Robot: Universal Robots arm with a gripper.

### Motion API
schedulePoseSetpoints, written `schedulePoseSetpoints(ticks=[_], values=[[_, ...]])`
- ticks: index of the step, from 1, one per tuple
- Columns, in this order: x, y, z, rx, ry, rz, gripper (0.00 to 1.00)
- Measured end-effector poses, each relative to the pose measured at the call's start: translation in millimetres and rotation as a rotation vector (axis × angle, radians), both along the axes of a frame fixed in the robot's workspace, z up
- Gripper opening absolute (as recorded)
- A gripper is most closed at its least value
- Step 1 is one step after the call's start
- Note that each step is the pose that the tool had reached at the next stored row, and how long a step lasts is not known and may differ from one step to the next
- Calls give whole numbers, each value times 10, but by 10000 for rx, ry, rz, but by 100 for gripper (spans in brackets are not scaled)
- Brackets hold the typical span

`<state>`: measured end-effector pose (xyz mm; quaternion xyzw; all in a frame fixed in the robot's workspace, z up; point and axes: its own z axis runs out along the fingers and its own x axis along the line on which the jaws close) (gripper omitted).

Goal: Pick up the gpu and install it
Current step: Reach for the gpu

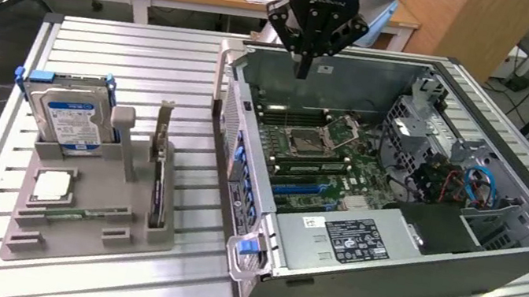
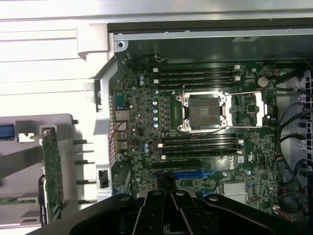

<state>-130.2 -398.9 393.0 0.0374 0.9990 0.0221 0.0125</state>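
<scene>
Closest to my wrist camera are the black fingers of my end effector (image 2: 168, 188), pressed together with nothing between them. Beneath them lies the green motherboard (image 2: 146, 127) of the open computer case (image 2: 195, 36), with its metal processor socket (image 2: 203, 110) framed by rows of dark memory slots, and a blue slot (image 2: 188, 174) just beyond my fingertips. Outside the case wall, the gpu (image 2: 51, 171) stands on its edge in the gray holder (image 2: 29, 125), its pale bracket at one end.

In the exterior view, the slatted metal desk (image 1: 141, 57) carries everything. The computer case (image 1: 349, 289) lies on its side with its interior open, the motherboard (image 1: 325, 166) facing up. My end effector (image 1: 304, 71) hangs over the far end of the case, fingers closed to a single point and empty. On the exterior view's left sits the gray holder (image 1: 26, 242). The gpu (image 1: 159, 184) stands upright on edge in a slot at the holder's side nearest the case, well apart from my end effector. A hard drive (image 1: 73, 114) with a blue-white label stands at the holder's far end, and a processor chip (image 1: 51, 185) and a narrow memory stick (image 1: 84, 213) lie flat nearer the camera.
</scene>
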Motion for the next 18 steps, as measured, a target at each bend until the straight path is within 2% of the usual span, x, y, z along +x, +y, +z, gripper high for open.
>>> schedulePoseSetpoints(ticks=[11, 18], values=[[-379, 0, -9, -1, -1, -30, 11], [-405, 0, -9, -2, 0, -31, 11]])
